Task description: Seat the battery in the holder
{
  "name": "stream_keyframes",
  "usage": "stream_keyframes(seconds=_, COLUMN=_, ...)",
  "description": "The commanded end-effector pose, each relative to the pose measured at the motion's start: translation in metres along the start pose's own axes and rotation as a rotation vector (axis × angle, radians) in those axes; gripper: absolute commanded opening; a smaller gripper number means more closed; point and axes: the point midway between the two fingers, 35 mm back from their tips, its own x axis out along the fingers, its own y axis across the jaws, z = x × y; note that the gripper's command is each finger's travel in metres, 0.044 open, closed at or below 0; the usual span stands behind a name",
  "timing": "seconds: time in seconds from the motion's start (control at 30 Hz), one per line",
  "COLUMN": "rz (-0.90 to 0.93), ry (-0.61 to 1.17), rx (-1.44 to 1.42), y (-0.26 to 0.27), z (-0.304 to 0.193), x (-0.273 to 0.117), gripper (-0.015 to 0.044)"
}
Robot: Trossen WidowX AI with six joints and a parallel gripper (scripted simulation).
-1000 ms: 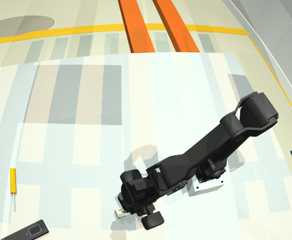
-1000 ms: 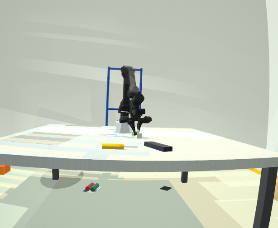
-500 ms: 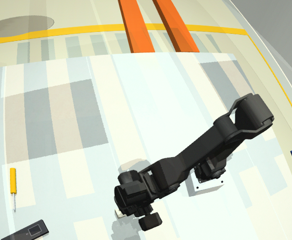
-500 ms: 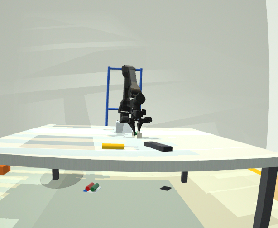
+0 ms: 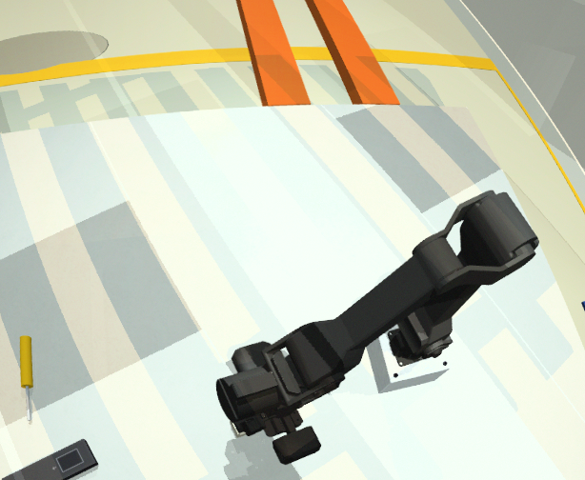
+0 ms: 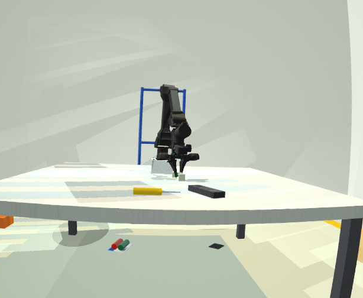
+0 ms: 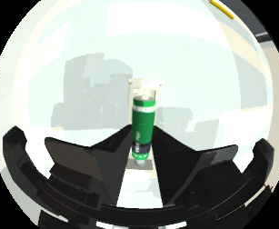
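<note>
The green battery (image 7: 143,124) lies lengthwise over the cream holder (image 7: 131,102) (image 6: 181,177) in the wrist view, between its side walls. Its terminal end is at the far end wall, close to the lip; whether it is under it I cannot tell. Its dark-banded flat end is beside the spring (image 7: 140,163), which shows at the near end. My gripper (image 7: 142,129) (image 6: 178,174) is shut on the battery, one finger on each side, low at the holder. In the top view the arm hides nearly all of the holder and battery. Whether the battery lies fully flat is unclear.
A yellow screwdriver (image 5: 26,361) (image 6: 147,191) and a black box-like device (image 5: 54,463) (image 6: 206,191) lie on the table, away from the holder. The arm's white base (image 5: 412,379) (image 6: 161,166) stands behind the gripper.
</note>
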Motion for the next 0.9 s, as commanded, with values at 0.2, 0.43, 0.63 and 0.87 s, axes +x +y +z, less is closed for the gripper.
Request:
stream_keyframes(seconds=0.2, rz=0.0, ry=0.084, rx=-0.003, y=-0.0002, z=-0.0045, x=0.0042, gripper=0.0058)
stream_keyframes(seconds=0.43, rz=0.0, ry=0.126, rx=-0.003, y=-0.0002, z=-0.0036, x=0.0049, gripper=0.0058)
stream_keyframes(seconds=0.63, rz=0.0, ry=0.161, rx=-0.002, y=-0.0002, z=-0.0028, x=0.0054, gripper=0.0058)
stream_keyframes(seconds=0.87, rz=0.0, ry=0.2, rx=-0.002, y=-0.0002, z=-0.0019, x=0.0058, gripper=0.0058)
